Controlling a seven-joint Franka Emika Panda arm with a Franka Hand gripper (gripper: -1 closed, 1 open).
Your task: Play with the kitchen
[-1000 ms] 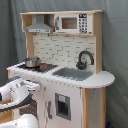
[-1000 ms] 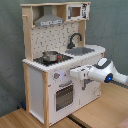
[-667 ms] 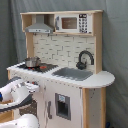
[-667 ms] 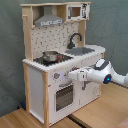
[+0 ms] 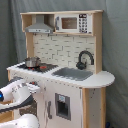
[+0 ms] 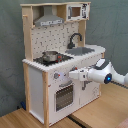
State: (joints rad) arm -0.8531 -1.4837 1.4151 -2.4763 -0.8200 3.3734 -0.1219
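**Arm parked right at the toy kitchen's knob panel, could get messy**

First exterior view: the kitchen (image 5: 62,65) fills most of the frame, standing upright with a grey hood (image 5: 40,26) at upper left, a microwave panel (image 5: 73,23) beside it, a small pot (image 5: 32,62) on the stovetop at middle left, a grey sink (image 5: 72,74) in the centre and a black faucet (image 5: 84,59) just right of it. The arm comes in from the lower left, and the claw (image 5: 35,87) sits right up against the front panel below the stovetop. Can't tell from here whether it's wide or pinched.

Second exterior view: same kitchen, now occupying the left and middle of the frame, on a wooden desk (image 6: 100,112). The arm reaches in from the right edge, and the claw (image 6: 71,75) points at the knobs (image 6: 57,76) just above the oven door (image 6: 62,95). It looks close to or touching that panel, but I can't make out the gap between its tips here either.

What could go wrong, my guess: if it pushes on instead of twisting a knob, the whole unit could slide or rock backward, and the pot could skid off the stovetop. A slightly off approach could also jam the tips against the panel, or slip down onto the oven door.
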